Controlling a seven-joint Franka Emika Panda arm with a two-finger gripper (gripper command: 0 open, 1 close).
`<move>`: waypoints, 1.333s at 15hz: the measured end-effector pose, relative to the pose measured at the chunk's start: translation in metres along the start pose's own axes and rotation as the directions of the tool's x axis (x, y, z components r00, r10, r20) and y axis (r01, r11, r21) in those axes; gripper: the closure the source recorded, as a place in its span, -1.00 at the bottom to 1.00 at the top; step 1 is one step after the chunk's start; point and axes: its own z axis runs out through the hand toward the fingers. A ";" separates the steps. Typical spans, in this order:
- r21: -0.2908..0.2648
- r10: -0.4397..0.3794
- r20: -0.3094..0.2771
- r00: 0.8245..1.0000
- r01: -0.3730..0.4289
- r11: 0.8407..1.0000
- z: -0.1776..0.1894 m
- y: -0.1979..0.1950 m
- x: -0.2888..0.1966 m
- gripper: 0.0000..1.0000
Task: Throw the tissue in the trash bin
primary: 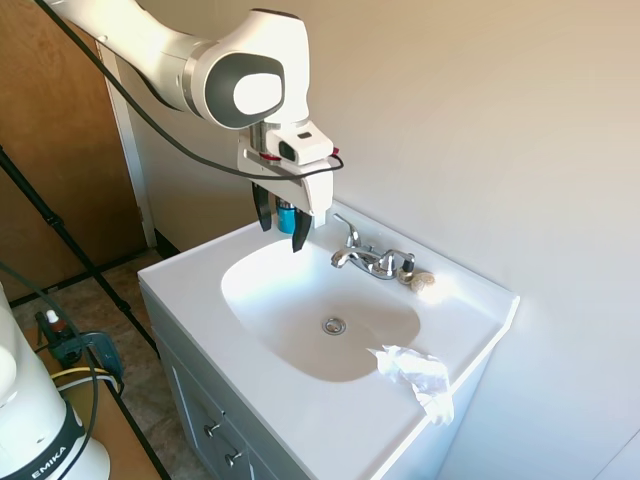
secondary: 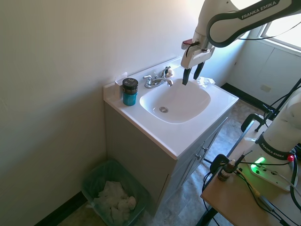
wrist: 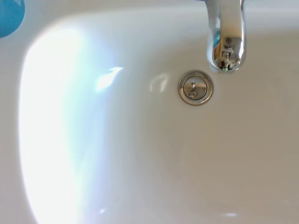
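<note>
Left to right in the first exterior view: the gripper hangs above the back rim of the sink, its two dark fingers fully parted and holding nothing. A blue jar with a dark lid shows partly behind the fingers. Next comes the chrome tap, then the drain low in the basin. The tissue lies crumpled on the counter at the sink's right front corner, one end drooping over the edge, well apart from the gripper.

In the second exterior view the trash bin stands on the floor beside the cabinet, lined with a green bag and already holding crumpled paper.

The tissue is judged very light, soft and easily crushed, not fragile. A pinch on its raised, bunched middle should hold best; a thin loose end may tear or slip free.
</note>
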 end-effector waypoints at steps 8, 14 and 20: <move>0.068 0.153 -0.028 0.988 -0.151 0.986 -0.011 0.038 0.065 -1.00; 0.088 0.360 -0.045 0.932 -0.355 0.931 0.021 0.096 0.144 -1.00; 0.065 0.495 -0.054 0.867 -0.491 0.868 0.063 0.136 0.204 -1.00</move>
